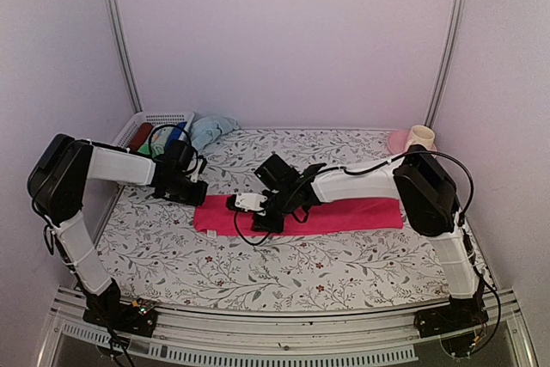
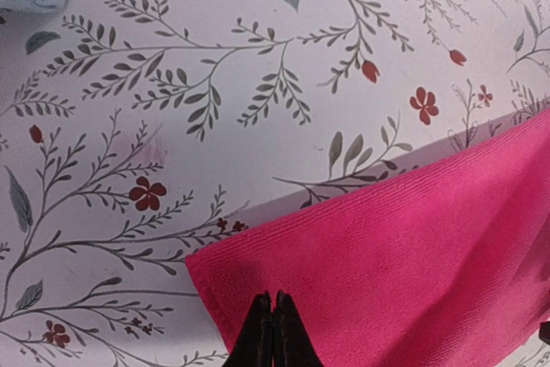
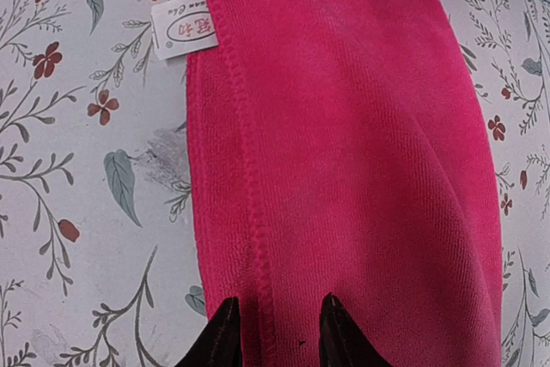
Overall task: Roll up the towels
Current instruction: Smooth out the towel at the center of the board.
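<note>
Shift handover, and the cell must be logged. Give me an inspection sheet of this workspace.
Surface: floral table cover, flat; faint grey smudge beside the towel.
Job's things: pink towel flat and unrolled at mid-table; pale blue towel crumpled at back left.
Clutter: white basket with coloured rolls at back left; cream cup at back right.
Grippers: left gripper shut, over the pink towel's corner; right gripper open, astride its hemmed edge.
Cables: black cables loop along both arms, one over the towel.
Surroundings: plain white walls, metal uprights.
</note>
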